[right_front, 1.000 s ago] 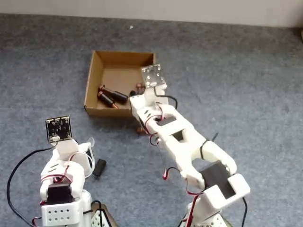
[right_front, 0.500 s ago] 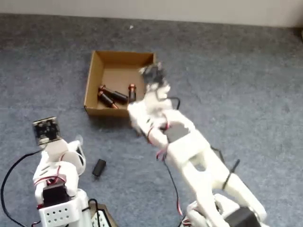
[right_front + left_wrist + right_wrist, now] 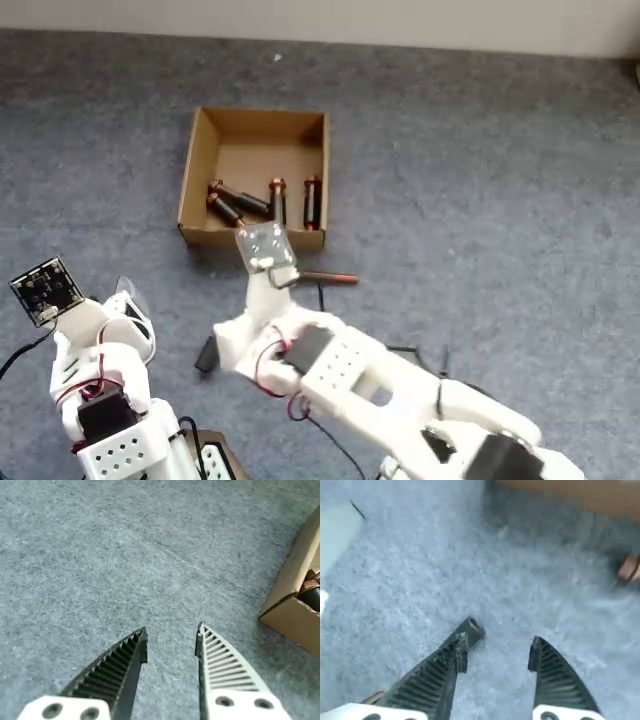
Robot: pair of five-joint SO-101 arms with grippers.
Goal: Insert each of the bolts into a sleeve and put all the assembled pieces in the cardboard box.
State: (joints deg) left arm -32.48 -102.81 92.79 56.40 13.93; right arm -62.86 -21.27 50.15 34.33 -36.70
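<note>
One box (image 3: 250, 150) sits open on the carpet (image 3: 480, 180); four pieces (image 3: 312, 203) lie in it, all toward its near wall: two lie slanted and close together at one side, and two lie side by side, pointing away from the arms, at the other; each is a dark sleeve with a copper-coloured bolt end showing.

One loose bolt (image 3: 325, 277) lies flat on the carpet just outside the box's near wall, beside the right arm's (image 3: 370, 385) wrist; one loose sleeve (image 3: 207, 355), black and short, lies on the carpet nearer the arms, between the two of them and partly behind the right arm.

The right gripper (image 3: 499, 639) hangs low over the carpet with its fingers spread and nothing between them; the sleeve (image 3: 472, 627) lies just at the tip of one finger, and whether it touches cannot be told; the bolt's (image 3: 629, 569) end shows farther off, near the box (image 3: 560, 490).

The left gripper (image 3: 172, 628) is likewise spread and holds nothing, over bare carpet (image 3: 100, 555); the box's corner (image 3: 292, 600) stands off to one side, with one piece (image 3: 312, 586) showing inside; the left arm (image 3: 100, 370) is folded back near its base, well apart from the box.

The carpet is grey and short-piled; a pale strip of wall (image 3: 400, 20) runs along its far edge.
</note>
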